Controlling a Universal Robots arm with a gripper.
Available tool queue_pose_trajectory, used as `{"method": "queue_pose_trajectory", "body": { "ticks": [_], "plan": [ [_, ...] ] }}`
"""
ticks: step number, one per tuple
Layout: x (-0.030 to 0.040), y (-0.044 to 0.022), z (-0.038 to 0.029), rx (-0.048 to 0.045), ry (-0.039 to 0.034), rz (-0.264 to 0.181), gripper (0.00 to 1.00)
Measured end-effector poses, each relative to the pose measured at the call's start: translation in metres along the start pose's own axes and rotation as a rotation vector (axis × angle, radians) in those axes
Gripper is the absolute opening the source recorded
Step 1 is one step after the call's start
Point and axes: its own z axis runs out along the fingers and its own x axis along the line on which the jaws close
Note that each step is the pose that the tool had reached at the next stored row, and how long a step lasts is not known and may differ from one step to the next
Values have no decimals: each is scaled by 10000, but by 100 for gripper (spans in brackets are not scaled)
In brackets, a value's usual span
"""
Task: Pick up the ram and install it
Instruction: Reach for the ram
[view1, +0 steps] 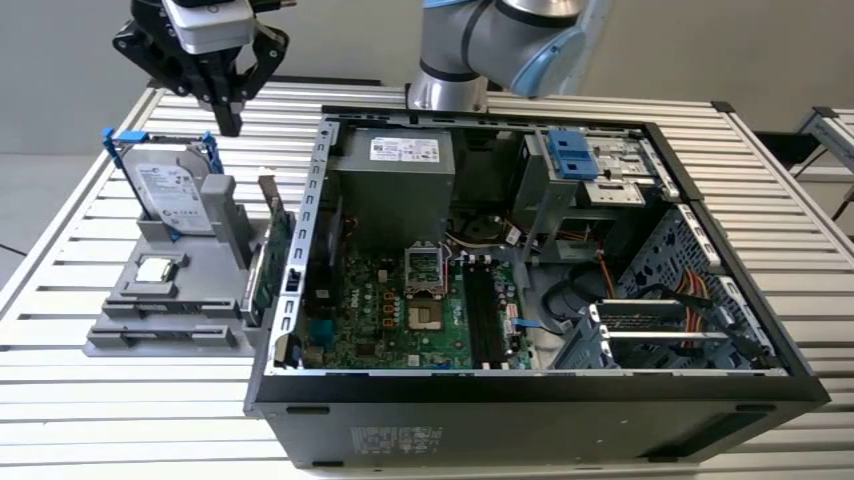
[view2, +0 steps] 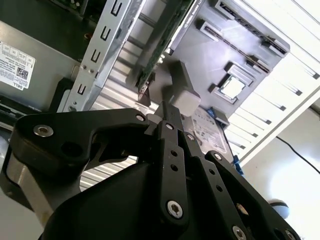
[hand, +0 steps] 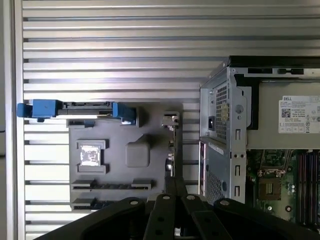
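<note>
First wrist view gave us the step in hand: the gripper (hand: 175, 186) hung with its fingers clenched together on nothing, off to the side of the ram (hand: 172, 150). The ram stood on edge as two thin dark strips in the slots at the end of the grey holder (hand: 125, 150) away from the hard drive. We judged this to be the approach to the pick, with nothing of the install begun. A hold on so thin a strip, we thought, calls for parted fingers set squarely across its flat faces, since a second strip sits just beside it. A white label (hand: 300, 114) inside the case carried print, which we left unread. Second wrist view showed the fingertips met and, beyond them, an expansion card running edge-on along the holder with a dark sticker of pale lettering on its face. The hard drive (view2: 212, 127), white-labelled, lay at the opposite end of the holder from the ram. Exterior view placed the gripper (view1: 230, 118) over the holder's far end, to the exterior view's left of the case, above and apart from the ram, with the slatted table (view1: 80, 400) bearing everything.
</note>
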Motion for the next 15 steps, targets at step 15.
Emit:
{"method": "queue_pose_trajectory", "body": {
  "ticks": [15],
  "plan": [
    [127,-1,2,1,13,-244,0]
  ]
}}
